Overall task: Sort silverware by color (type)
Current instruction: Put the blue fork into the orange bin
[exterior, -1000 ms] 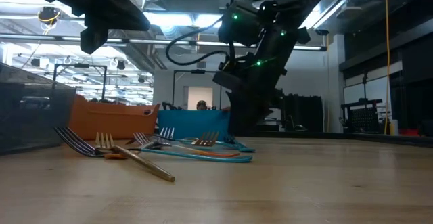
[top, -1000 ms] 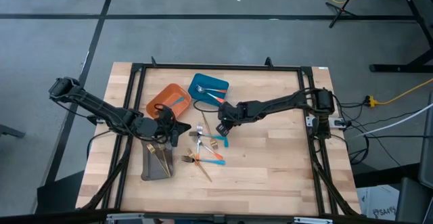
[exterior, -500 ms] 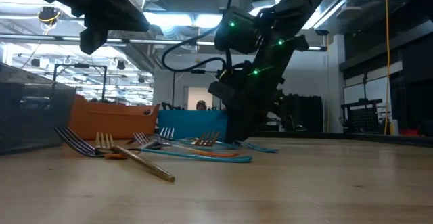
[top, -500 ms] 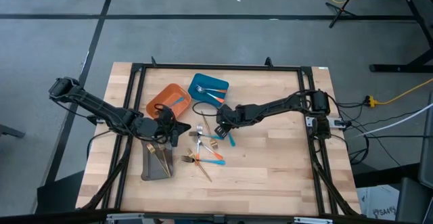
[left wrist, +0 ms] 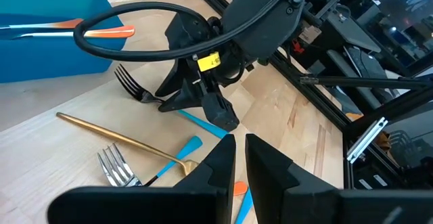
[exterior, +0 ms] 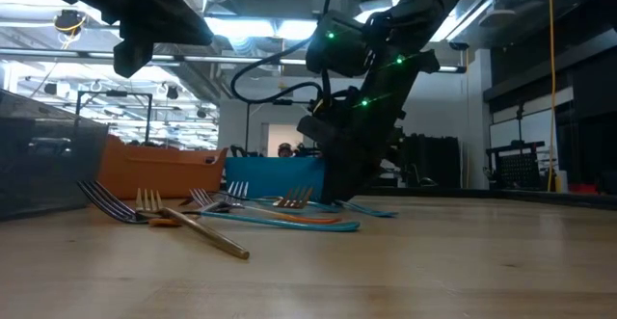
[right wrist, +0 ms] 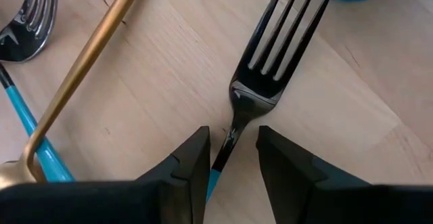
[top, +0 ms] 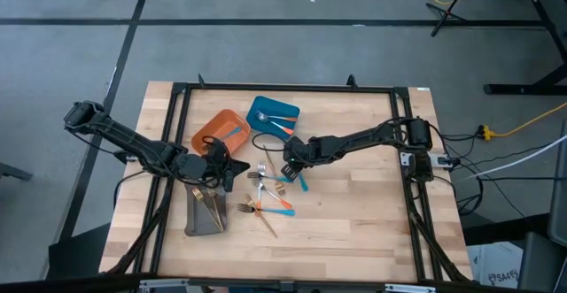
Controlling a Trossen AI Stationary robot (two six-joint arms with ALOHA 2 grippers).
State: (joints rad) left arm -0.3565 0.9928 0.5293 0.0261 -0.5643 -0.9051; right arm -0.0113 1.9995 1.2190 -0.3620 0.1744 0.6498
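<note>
Sorting abt half done: a few pcs already in the blue tray [top: 273, 113], orange tray [top: 218, 127] & grey tray [top: 204, 212], rest of the silverware [top: 268, 196] lies loose mid-table. Right gripper [right wrist: 232, 158] is down on the wood, fingers apart either side of a blue-handled fork [right wrist: 270, 55], not closed yet. Left gripper [left wrist: 239, 158] waits by the grey tray, fingers near-shut, empty.

Four cameras: overhead, table-level, two wrists.
You get the whole table [top: 354, 204] from straight above; low view looks level across it. Right wrist sits close on the blue-handled fork [right wrist: 267, 82], which left wrist shares at 10 o'clock.
</note>
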